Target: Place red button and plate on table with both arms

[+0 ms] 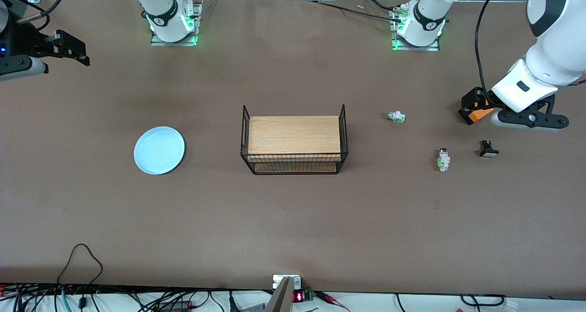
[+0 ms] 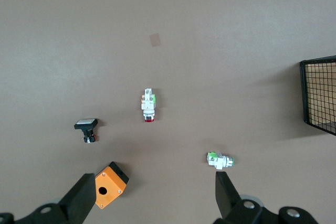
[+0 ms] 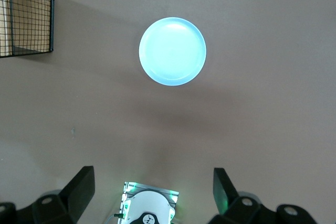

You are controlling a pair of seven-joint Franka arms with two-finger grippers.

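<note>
Plate (image 1: 159, 150) plain light-blue; red button (image 1: 443, 159) white-bodied.

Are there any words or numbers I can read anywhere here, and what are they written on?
No readable words anywhere.
Small box at the table edge nearest the camera: glowing red digits, too blurred to read.
Arm bases: round black marks, too small to read.
Red button, plate, crate: no writing visible.

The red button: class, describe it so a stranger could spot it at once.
Start at the wire crate and look toward the left arm's end of the table. Of three small switches, the red button is nearest the front camera: white body, dark-red cap.
</note>
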